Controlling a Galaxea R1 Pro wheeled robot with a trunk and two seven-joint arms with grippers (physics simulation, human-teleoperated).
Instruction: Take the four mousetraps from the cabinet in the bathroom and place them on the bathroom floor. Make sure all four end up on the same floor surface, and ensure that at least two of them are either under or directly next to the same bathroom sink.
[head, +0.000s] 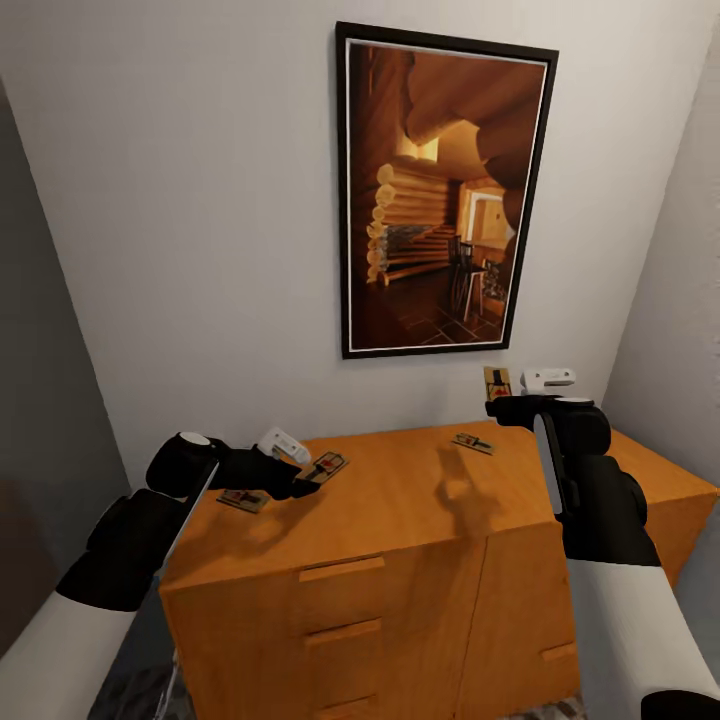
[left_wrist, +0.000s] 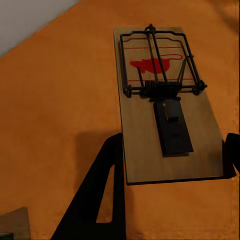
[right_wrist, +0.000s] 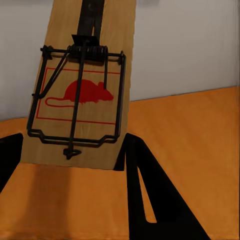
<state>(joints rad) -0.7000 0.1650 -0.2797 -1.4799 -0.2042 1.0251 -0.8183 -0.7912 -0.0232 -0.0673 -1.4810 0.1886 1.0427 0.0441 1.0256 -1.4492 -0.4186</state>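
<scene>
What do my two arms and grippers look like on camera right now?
Both arms have white forearm shells running into bulky black wrist housings. The left gripper and right gripper each carry a small white block. Their fingers are flat, black and wedge-shaped with a slot cut through.

1. White lower arm shells, smooth and rounded, changing to matte black segments toward the wrists.
2. Left end effector (head: 305, 480): black body, bulbous black wrist joint with a pale round cap, small white block on top.
3. Right end effector (head: 500, 392): black housing, white capsule-shaped block above, pale strip along the forearm.
4. Fingers (right_wrist: 150, 200) flat, black, triangular, with slotted cut-outs.
</scene>
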